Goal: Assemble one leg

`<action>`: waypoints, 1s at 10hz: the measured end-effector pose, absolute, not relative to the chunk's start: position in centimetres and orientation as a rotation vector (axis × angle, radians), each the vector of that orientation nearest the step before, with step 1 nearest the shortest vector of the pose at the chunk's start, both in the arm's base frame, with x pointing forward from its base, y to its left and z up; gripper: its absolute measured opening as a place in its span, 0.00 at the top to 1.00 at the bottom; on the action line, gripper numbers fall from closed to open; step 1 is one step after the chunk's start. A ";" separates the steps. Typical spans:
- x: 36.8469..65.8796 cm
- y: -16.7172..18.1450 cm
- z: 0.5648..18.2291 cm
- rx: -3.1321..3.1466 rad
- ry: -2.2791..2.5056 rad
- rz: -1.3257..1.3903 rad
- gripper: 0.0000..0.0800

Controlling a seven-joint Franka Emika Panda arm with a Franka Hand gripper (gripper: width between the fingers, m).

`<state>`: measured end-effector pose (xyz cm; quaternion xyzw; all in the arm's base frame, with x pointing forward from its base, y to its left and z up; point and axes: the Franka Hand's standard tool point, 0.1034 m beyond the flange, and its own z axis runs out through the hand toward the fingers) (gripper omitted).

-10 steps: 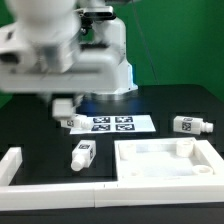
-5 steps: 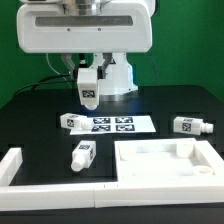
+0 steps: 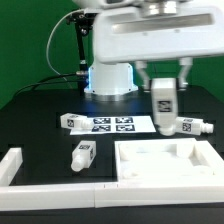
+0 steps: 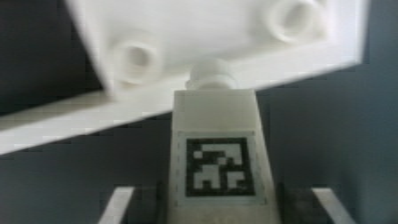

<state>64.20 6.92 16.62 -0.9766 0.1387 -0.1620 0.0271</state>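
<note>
- Above the black table (image 3: 40,135), toward the exterior view's right, the gripper (image 3: 163,86) hangs from the large white arm with its jaws clamped on the leg (image 3: 164,108).
- The leg is held upright in the air with its square black-and-white tag facing the exterior camera.
- Its lower end hangs near the far edge of the white tray-like tabletop (image 3: 165,184), which lies flat on the table.
- From the wrist view, the leg (image 4: 215,130) points its narrower round end toward the tabletop (image 4: 196,40). Two round sockets show there, one of them (image 4: 134,55) near the leg's tip.
- Three loose legs lie on the table: one (image 3: 70,121) at the end of the marker board (image 3: 110,124), one (image 3: 193,125) just beside the held leg, and one (image 3: 83,154) beside the tabletop.
</note>
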 end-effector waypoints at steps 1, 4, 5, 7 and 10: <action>64.5 7.3 16.8 -2.974 0.414 -0.644 0.64; 63.9 8.1 15.8 -2.963 0.371 -0.708 0.64; 63.4 9.2 14.4 -2.977 0.324 -0.707 0.64; 63.4 9.5 13.6 -3.053 0.194 -0.661 0.64; 63.5 10.2 13.2 -3.074 0.135 -0.661 0.64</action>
